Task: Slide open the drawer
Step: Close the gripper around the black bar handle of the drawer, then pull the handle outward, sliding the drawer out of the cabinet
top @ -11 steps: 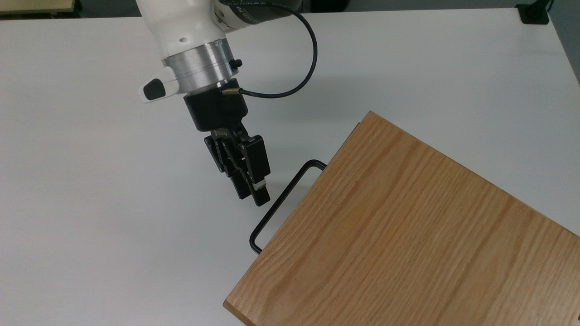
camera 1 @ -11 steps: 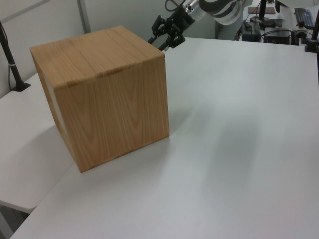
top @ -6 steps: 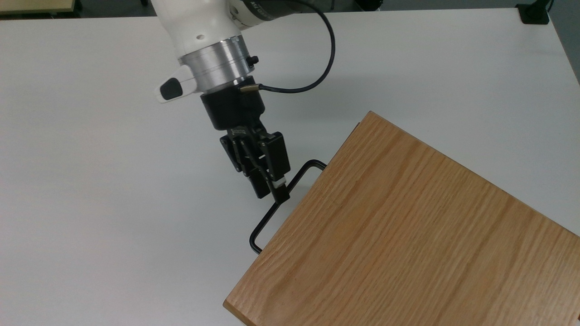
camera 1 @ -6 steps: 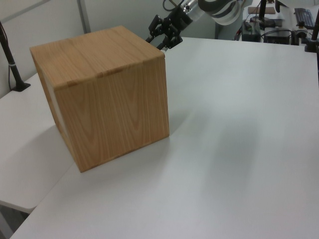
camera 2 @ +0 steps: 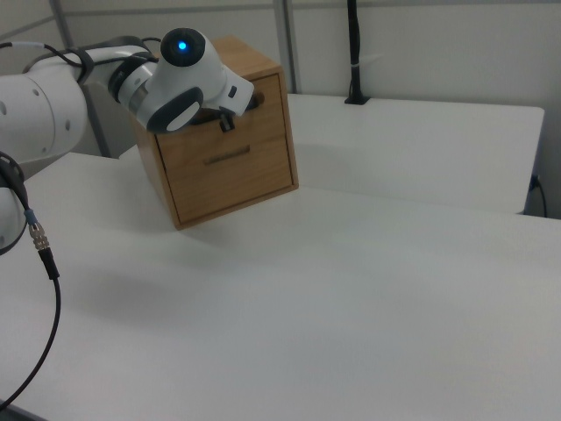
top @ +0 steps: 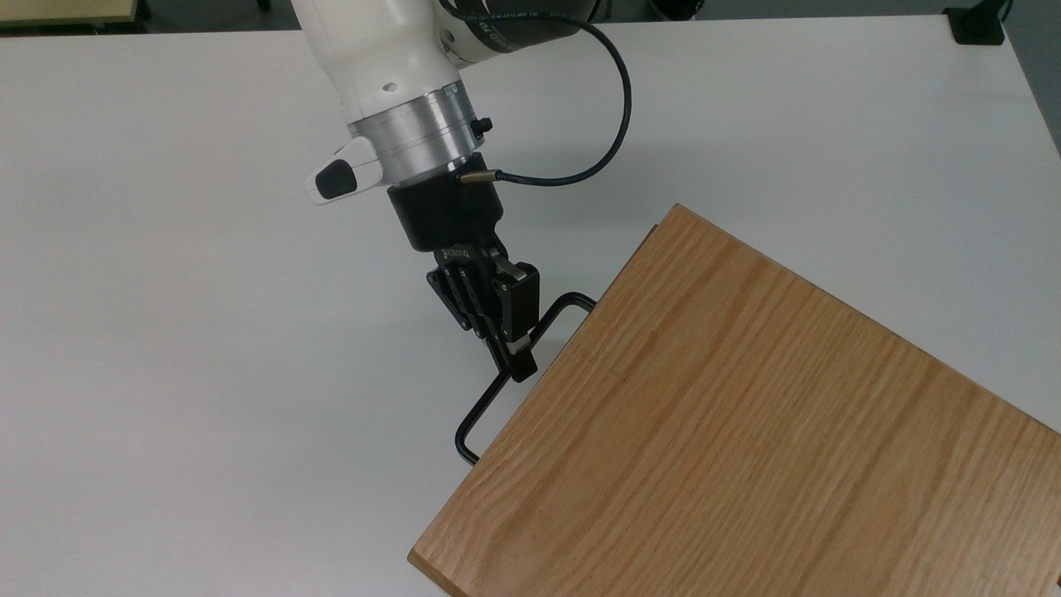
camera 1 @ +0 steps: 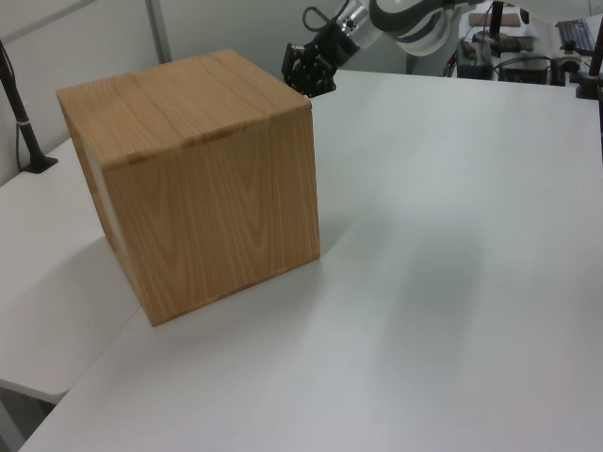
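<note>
The drawer shows in the top view by its thin black U-shaped handle, which sticks out from under the oak cabinet top. My gripper points down and to the top view's right, its tip at the handle's long bar near the middle. The left view has the gripper just behind the wooden cabinet's far top corner. In the right view the arm's white wrist covers the upper part of the cabinet front.
The cabinet stands on a wide white table, with bare surface to the top view's left of the handle. A black cable loops from the wrist. A lower drawer handle shows on the cabinet front. A black post stands behind.
The gripper has travelled to the top view's right and slightly down, from clear of the handle to resting at its bar. The cabinet and handle have not shifted.
</note>
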`<state>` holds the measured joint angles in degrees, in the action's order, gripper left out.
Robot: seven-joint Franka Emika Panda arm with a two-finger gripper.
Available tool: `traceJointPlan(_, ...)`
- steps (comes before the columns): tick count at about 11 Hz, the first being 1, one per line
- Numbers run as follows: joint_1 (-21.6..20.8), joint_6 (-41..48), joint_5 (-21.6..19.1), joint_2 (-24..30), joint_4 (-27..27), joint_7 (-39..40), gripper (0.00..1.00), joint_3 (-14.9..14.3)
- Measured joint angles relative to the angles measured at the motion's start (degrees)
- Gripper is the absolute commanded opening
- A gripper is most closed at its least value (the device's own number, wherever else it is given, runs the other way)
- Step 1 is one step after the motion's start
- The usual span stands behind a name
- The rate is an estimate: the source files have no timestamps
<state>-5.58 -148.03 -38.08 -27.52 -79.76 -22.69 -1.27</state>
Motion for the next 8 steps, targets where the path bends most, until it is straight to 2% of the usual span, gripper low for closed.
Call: traceJointPlan(8,0.34,0.05,1.60,0.35,-0.32,0.63,0.00,0.03)
